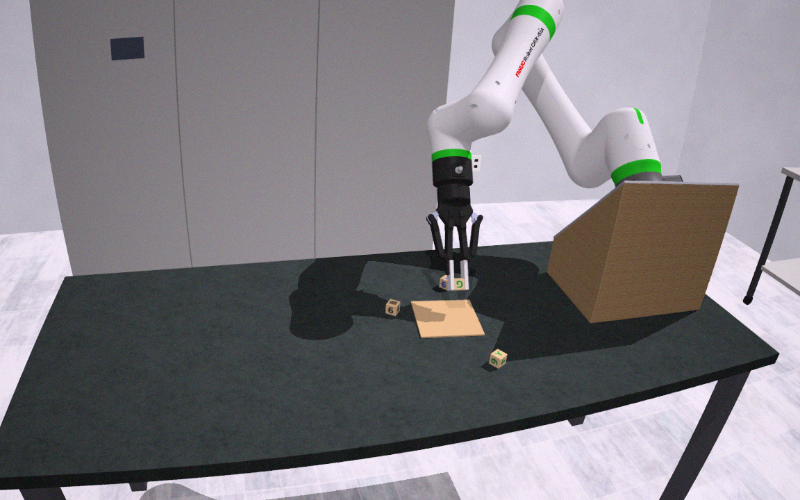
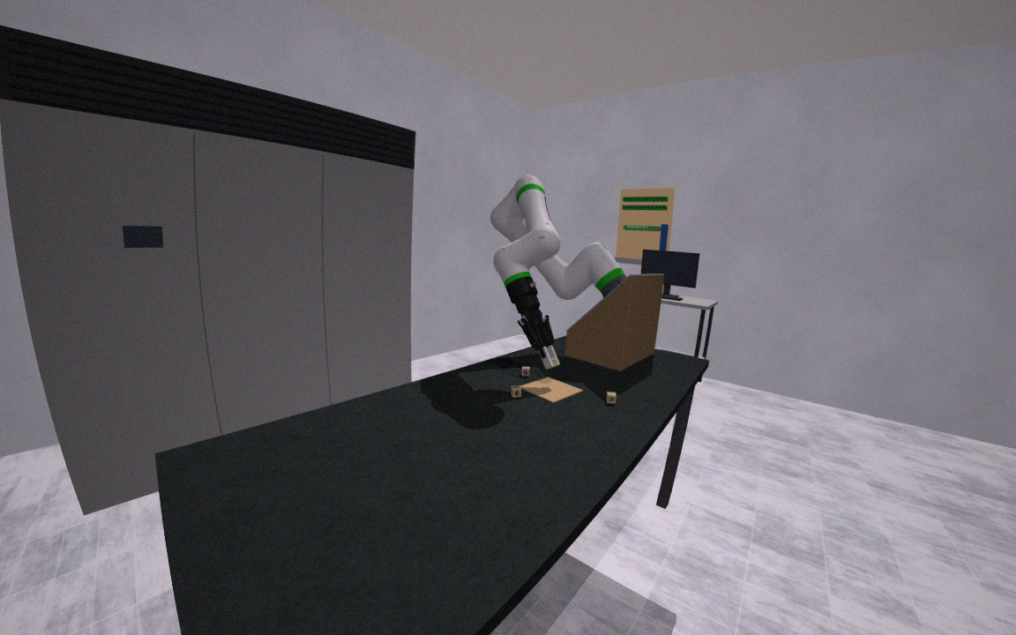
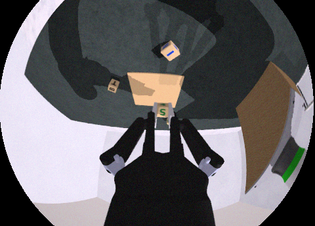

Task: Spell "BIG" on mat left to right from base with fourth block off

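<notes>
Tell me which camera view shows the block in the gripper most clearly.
The wrist view: the held block shows a green letter between the white fingers, lifted near the mat. The top view shows one green-marked face. In the exterior view it is tiny.

We see pale grey walls w/ a beige ceiling (image 2: 653, 47). Floor (image 2: 851, 536) is light grey marbled tile. Big grey cabinet (image 2: 180, 300), three panels, black vented strip along its top and a small dark square on the left panel, stands just behind the dark table (image 2: 385, 489) w/ black legs. A brown wedge-shaped box (image 1: 639, 248) sits on the table's far end. In the far corner: a small white desk (image 2: 693, 302) w/ a monitor (image 2: 669, 268), and a tan board (image 2: 646, 220) on the wall. Light throws hard shadows across the table top.
</notes>
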Controlling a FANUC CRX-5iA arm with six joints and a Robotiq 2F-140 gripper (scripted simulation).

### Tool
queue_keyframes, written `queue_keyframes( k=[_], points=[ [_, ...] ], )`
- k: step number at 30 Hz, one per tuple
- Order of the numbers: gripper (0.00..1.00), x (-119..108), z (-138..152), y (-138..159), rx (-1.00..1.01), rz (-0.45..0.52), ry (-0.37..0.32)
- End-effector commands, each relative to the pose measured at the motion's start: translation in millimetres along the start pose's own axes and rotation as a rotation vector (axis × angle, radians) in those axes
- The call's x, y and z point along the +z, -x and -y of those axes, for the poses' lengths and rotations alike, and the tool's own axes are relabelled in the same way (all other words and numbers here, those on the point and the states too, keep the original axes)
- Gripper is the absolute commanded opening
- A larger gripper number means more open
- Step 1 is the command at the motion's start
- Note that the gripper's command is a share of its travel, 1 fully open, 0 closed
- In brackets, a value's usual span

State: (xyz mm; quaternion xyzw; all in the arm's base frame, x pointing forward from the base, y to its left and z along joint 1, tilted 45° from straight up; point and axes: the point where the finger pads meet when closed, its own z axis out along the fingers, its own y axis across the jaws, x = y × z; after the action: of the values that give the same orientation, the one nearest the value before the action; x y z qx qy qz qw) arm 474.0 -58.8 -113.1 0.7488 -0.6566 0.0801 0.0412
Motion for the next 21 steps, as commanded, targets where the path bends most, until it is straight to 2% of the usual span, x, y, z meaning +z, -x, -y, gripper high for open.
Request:
queue_keyframes(
  k=[1,13,21],
  points=[
    [0.13,0.0,-1.7,-4.0,-0.008,0.132,0.044],
    [0.13,-0.6,-1.9,-8.8,-0.006,0.332,0.050],
    [0.13,-1.7,-0.3,-9.8,-0.007,0.397,0.045]
  ],
)
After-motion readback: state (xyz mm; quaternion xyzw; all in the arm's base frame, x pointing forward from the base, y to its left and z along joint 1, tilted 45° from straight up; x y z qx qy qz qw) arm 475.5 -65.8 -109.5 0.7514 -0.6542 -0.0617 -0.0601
